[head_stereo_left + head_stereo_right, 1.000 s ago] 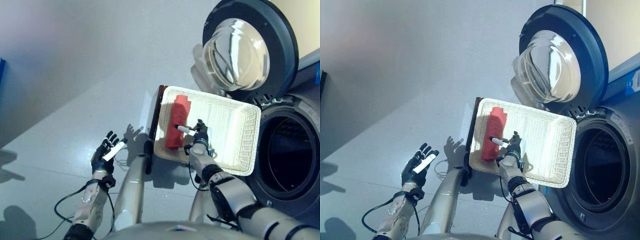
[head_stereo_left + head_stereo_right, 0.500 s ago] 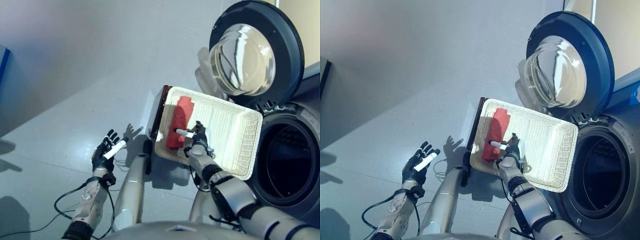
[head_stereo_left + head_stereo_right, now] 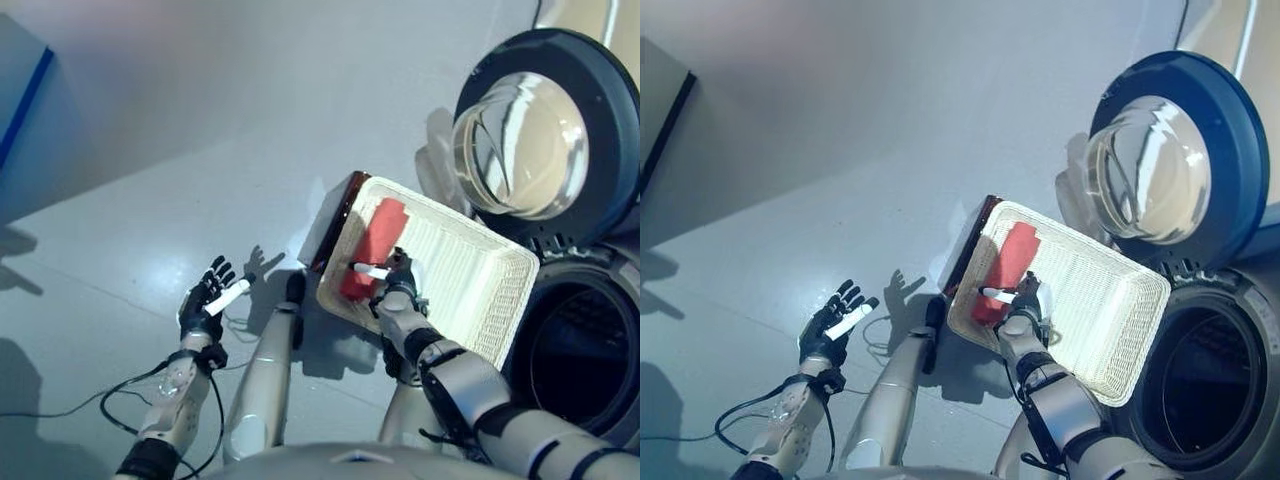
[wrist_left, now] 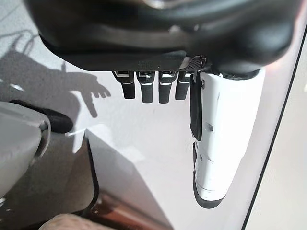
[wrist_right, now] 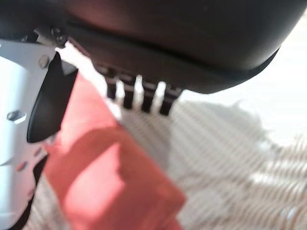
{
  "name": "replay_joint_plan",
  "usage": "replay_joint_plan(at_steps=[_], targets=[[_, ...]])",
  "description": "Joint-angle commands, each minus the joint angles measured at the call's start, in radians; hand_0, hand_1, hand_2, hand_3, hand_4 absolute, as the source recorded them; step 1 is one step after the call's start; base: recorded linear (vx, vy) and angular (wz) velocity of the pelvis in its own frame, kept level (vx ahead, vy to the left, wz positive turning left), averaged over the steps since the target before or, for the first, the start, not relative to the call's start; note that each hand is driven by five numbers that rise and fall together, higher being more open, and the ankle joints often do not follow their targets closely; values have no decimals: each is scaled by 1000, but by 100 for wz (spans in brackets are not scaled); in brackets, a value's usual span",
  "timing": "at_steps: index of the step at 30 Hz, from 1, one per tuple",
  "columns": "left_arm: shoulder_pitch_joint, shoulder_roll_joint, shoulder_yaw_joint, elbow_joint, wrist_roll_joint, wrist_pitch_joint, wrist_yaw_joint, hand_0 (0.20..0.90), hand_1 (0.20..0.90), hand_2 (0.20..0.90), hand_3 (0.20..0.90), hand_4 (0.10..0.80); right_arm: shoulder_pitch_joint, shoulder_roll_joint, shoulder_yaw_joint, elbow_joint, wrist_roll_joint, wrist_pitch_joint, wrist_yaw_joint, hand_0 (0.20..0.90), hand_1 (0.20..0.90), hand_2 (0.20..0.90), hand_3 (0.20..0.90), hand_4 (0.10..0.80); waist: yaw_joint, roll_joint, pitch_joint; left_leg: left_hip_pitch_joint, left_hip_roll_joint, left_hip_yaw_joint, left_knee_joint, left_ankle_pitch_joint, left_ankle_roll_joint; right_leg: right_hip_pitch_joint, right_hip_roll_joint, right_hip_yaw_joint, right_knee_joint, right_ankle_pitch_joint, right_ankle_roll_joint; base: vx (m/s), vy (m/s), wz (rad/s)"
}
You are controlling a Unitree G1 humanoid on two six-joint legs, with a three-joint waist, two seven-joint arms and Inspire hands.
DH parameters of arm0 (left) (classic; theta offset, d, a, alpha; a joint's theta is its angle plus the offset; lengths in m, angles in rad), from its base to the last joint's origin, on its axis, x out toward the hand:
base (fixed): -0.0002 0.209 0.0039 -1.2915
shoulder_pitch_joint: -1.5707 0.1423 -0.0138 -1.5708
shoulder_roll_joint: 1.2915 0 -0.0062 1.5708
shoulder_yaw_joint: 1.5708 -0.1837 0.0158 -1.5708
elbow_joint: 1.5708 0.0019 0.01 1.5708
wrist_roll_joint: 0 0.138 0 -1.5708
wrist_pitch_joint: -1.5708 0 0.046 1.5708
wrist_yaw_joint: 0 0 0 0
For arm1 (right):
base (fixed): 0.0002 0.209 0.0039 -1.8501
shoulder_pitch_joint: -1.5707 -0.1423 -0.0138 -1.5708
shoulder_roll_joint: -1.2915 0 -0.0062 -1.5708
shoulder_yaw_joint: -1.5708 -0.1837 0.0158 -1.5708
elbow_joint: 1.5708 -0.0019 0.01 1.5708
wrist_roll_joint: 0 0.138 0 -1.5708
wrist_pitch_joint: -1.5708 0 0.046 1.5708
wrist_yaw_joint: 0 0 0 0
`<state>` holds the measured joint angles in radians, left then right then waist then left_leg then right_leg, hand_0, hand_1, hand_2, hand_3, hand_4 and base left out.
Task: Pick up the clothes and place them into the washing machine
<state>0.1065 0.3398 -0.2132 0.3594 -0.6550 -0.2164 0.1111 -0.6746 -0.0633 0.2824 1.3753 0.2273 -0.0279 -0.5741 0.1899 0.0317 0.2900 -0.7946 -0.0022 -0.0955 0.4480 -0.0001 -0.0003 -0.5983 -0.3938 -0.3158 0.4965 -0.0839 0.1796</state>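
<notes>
A folded red cloth (image 3: 373, 247) lies along the left side of a white wicker basket (image 3: 478, 283) on a dark brown stand. My right hand (image 3: 397, 276) hovers over the basket's near rim, right beside the cloth, fingers straight and thumb stretched over the red fabric (image 5: 105, 182). The washing machine (image 3: 585, 350) stands at the right with its round glass door (image 3: 530, 140) swung open and the dark drum (image 3: 1195, 395) exposed. My left hand (image 3: 207, 305) is held open above the bare floor at lower left, well away from the basket, holding nothing.
A dark brown stand shows at the basket's left edge. Grey floor spreads to the left and behind. A blue-edged panel (image 3: 25, 100) shows at the far upper left.
The whole picture has swung, so the camera moved. My right hand stays over the basket by the red cloth; the left hand stays open over the floor.
</notes>
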Motion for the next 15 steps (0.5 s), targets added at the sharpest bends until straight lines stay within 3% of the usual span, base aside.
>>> replay_joint_plan(at_steps=[1,3,4,5,6,7,8,15], targets=[[-30,112,-17,-105,35,-27,-16,900,900,900,900,800,-117,67,-17,30,-114,38,78,900,900,900,900,800,107,3,30,-21,-48,-1,67,-99,-47,98,-51,-4,-73,89,19,24,-33,53],[-38,116,-24,-116,35,-20,-33,900,900,900,900,800,-103,31,-43,73,-161,85,88,900,900,900,900,800,131,14,31,-35,-65,-12,72,-101,-43,112,-61,-29,-75,88,24,27,-30,62],[-40,116,-25,-120,37,-15,-41,900,900,900,900,800,-95,23,-52,82,-170,95,94,845,845,845,845,761,140,17,32,-40,-72,-12,74,-102,-42,116,-65,-37,-75,92,27,29,-22,57],[-41,117,-25,-126,35,-14,-49,900,900,900,900,800,-82,9,-67,92,-187,112,102,733,733,733,733,680,150,21,33,-46,-79,-15,74,-101,-41,128,-69,-54,-84,97,32,23,-11,42],[-41,117,-26,-126,35,-14,-49,900,900,900,900,800,-82,9,-67,92,-187,112,102,686,686,686,686,647,149,21,33,-46,-79,-16,74,-101,-41,128,-69,-55,-84,97,32,34,-1,38],[-38,121,-25,-129,40,-9,-63,900,900,900,900,800,-65,-8,-82,106,-204,131,112,510,510,510,510,522,164,24,30,-54,-87,-17,73,-100,-40,141,-75,-73,-94,101,37,57,-5,30],[-41,123,-26,-126,46,-1,-68,900,900,900,900,800,-53,-18,-96,112,-206,143,120,203,203,203,203,302,174,21,28,-57,-91,-17,70,-99,-42,157,-79,-90,-106,105,41,57,-5,22],[-39,127,-11,-126,55,12,-64,900,900,900,900,800,-43,-24,-131,115,-169,147,117,200,200,200,200,300,190,11,25,-79,-100,-24,86,-108,-35,153,-84,-105,-111,107,41,23,4,25]])
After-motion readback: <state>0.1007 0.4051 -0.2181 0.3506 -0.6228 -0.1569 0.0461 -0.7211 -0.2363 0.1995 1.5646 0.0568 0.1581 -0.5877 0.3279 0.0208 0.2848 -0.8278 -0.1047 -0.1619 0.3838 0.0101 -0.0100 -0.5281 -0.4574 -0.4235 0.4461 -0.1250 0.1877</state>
